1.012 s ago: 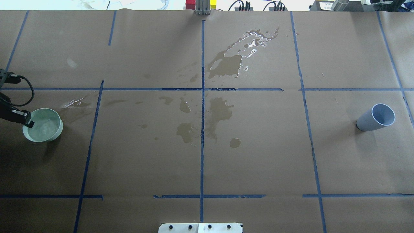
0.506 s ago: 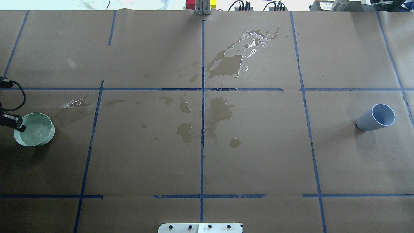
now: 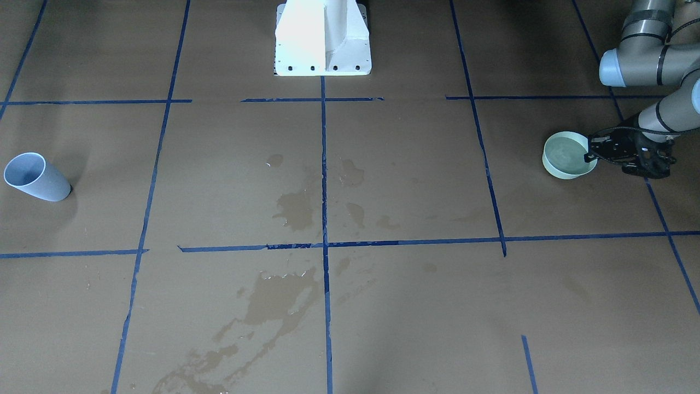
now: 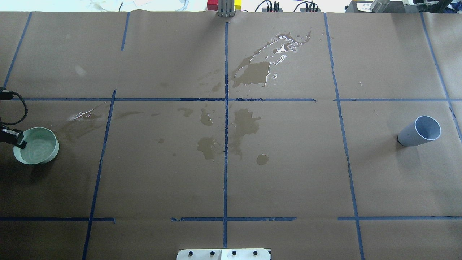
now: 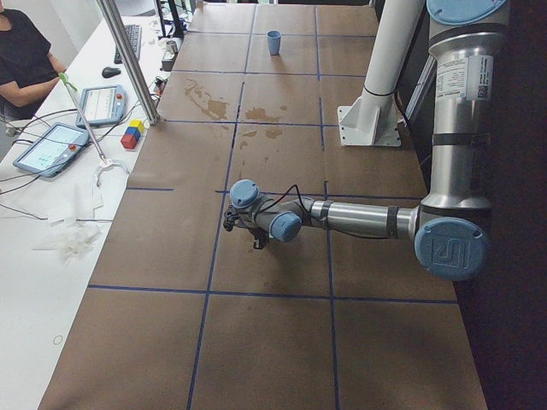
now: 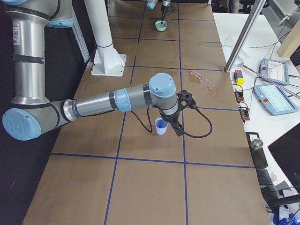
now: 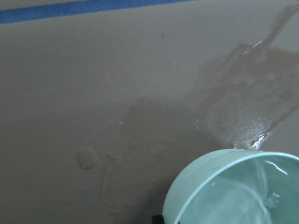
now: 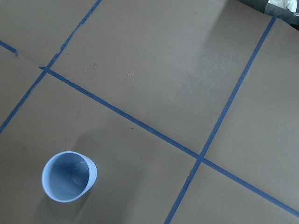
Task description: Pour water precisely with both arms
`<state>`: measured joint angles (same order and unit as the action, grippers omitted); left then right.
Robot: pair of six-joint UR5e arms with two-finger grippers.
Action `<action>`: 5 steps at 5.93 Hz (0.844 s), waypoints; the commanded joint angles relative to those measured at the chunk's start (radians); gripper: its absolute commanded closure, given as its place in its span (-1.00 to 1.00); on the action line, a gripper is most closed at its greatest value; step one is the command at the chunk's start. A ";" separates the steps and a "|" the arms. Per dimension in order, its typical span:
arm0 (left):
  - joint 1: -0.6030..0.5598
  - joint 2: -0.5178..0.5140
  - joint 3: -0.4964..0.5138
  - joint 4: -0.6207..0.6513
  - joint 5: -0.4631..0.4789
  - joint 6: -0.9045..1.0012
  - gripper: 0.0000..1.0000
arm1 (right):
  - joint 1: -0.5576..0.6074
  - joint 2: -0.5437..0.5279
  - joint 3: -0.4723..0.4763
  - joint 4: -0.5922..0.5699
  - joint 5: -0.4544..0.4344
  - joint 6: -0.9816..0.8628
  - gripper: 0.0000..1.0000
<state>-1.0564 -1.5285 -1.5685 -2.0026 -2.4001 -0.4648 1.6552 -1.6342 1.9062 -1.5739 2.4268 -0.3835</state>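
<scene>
water [image 4: 36,151] | rippling in bowl [image 4: 54,155] at worktop's left edge | likely sloshy; bowl probably light, stiff, slick when wet; best held by rim, kept level | left end effector [image 4: 20,143] pinching bowl rim | right end effector [image 6: 176,127] beside cup [image 4: 418,131], spread or not: cannot tell

My white pedestal [image 3: 322,38] stands on brown paper [image 3: 410,306] gridded with blue tape [image 3: 324,164]. Dark wet stains [image 3: 295,210] spread across the paper in front of it; beyond those, coloured blocks [image 5: 132,134] and two tablets [image 5: 49,147].
</scene>
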 commanded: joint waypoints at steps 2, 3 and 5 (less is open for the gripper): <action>-0.007 0.001 0.008 0.001 -0.001 0.000 -0.04 | 0.000 0.000 0.000 0.000 0.000 0.000 -1.00; -0.043 0.001 -0.002 0.001 -0.004 0.000 -0.60 | 0.000 0.000 0.000 0.000 0.000 0.000 -1.00; -0.141 0.043 -0.056 -0.036 -0.005 0.000 -1.00 | 0.000 0.000 0.000 0.000 -0.003 0.002 -1.00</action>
<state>-1.1420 -1.5143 -1.5901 -2.0139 -2.4060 -0.4648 1.6551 -1.6337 1.9068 -1.5738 2.4258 -0.3831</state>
